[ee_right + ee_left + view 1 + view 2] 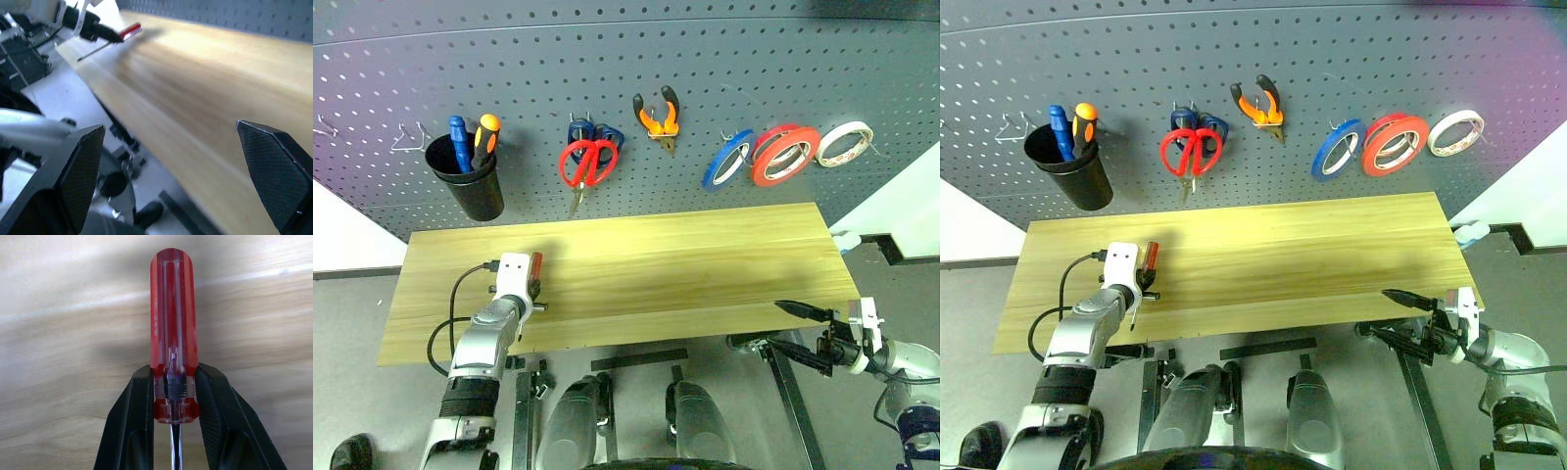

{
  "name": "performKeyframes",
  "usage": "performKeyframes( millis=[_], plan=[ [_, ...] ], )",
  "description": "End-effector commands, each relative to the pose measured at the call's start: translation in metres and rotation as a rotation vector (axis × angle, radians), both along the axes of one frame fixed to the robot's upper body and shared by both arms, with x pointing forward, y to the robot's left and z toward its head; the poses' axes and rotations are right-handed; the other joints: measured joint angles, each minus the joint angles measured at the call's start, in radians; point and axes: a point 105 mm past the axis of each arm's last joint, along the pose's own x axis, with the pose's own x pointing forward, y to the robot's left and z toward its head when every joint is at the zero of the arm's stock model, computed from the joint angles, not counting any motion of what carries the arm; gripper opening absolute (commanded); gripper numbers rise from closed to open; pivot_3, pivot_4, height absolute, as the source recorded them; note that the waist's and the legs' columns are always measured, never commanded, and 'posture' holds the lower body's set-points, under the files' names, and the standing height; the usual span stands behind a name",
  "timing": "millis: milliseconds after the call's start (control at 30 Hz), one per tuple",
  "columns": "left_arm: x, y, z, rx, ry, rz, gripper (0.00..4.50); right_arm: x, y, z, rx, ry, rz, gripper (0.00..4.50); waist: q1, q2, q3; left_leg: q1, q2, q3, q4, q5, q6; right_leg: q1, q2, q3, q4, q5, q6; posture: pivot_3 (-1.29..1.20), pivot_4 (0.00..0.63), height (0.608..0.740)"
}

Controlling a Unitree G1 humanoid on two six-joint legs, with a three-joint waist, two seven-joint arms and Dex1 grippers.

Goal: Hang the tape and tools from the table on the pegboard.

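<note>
At lower left, the left claw (pixel 173 431) grips the red-handled screwdriver (pixel 173 328) above the counter (pixel 705 264) (handle pointing away); the right claw (pixel 176 176), lower right, gapes wide.

You see a translucent red screwdriver handle (pixel 173 333) between black textured pincer fingers (pixel 132 431), over a pale yellowish wood-grain surface (pixel 685 264). Your pegboard (pixel 705 69) is dark grey, dotted with small holes.
</note>
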Motion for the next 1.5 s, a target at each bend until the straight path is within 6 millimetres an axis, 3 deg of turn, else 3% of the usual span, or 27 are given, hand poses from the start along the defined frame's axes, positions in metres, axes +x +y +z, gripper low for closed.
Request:
performKeyframes(
  millis=[33, 533, 700, 1033, 1167, 1200, 1267, 1333, 1500],
  plan=[
    [-0.003, -0.003, 0.020, 0.030, -0.079, -0.039, 0.85, 0.001, 0.001, 0.006, 0.052, -0.022, -0.002, 4.50, 0.000, 0.000, 0.000, 0.000, 0.000, 0.000, 0.000, 0.000, 0.000, 0.000, 0.000, -0.001, 0.000, 0.000, 0.000, -0.13, 0.187, 0.740],
    [-0.007, -0.016, 0.064, 0.162, -0.298, -0.192, 0.85, 0.023, 0.009, 0.013, 0.034, -0.186, -0.026, 4.50, 0.000, 0.004, -0.019, -0.001, 0.000, 0.000, 0.002, 0.003, -0.001, 0.001, 0.001, -0.010, 0.002, 0.002, 0.003, -0.12, 0.101, 0.740],
    [-0.004, -0.017, 0.069, 0.180, -0.330, -0.206, 0.85, 0.023, 0.011, 0.011, 0.029, -0.167, -0.012, 4.50, -0.001, 0.005, -0.042, -0.001, 0.000, 0.001, 0.003, 0.004, 0.000, 0.001, 0.002, -0.010, 0.002, 0.002, 0.003, -0.13, 0.084, 0.740],
    [0.003, -0.032, 0.090, 0.189, -0.447, -0.277, 0.85, 0.039, 0.004, 0.048, 0.193, -0.224, -0.034, 4.50, -0.003, 0.009, -0.070, 0.000, 0.000, 0.000, 0.008, 0.003, -0.002, 0.003, 0.001, -0.010, 0.004, 0.004, 0.005, -0.14, 0.071, 0.740],
    [0.005, -0.033, 0.096, 0.206, -0.478, -0.280, 0.85, 0.040, 0.002, 0.053, 0.244, -0.223, -0.044, 4.50, -0.002, 0.009, -0.076, 0.000, 0.000, 0.000, 0.008, 0.003, -0.002, 0.003, 0.001, -0.010, 0.004, 0.004, 0.004, -0.14, 0.072, 0.740],
    [0.005, -0.032, 0.098, 0.209, -0.488, -0.275, 0.85, 0.038, 0.005, 0.056, 0.263, -0.224, -0.023, 4.50, -0.002, 0.010, -0.076, 0.000, 0.000, 0.000, 0.008, 0.003, -0.002, 0.004, 0.001, -0.010, 0.004, 0.004, 0.004, -0.14, 0.072, 0.740],
    [0.006, -0.031, 0.102, 0.220, -0.506, -0.268, 0.85, 0.003, 0.054, 0.090, 0.307, -0.344, 0.208, 4.50, 0.011, 0.013, -0.079, -0.001, 0.000, 0.000, 0.008, 0.003, -0.001, 0.003, 0.001, -0.010, 0.004, 0.004, 0.004, -0.13, 0.072, 0.740],
    [0.006, -0.030, 0.106, 0.233, -0.525, -0.269, 0.85, -0.025, 0.087, 0.113, 0.324, -0.392, 0.303, 4.50, 0.019, 0.018, -0.084, -0.005, 0.001, -0.003, 0.007, 0.003, -0.002, -0.002, 0.000, -0.010, 0.005, 0.004, 0.004, -0.13, 0.073, 0.740],
    [0.005, -0.029, 0.122, 0.279, -0.598, -0.267, 0.85, -0.024, 0.107, 0.129, 0.337, -0.375, 0.290, 4.50, 0.019, 0.009, -0.093, -0.002, 0.001, 0.001, 0.008, 0.002, -0.003, -0.001, 0.001, -0.010, 0.004, 0.007, 0.005, -0.13, 0.073, 0.740]
  ],
)
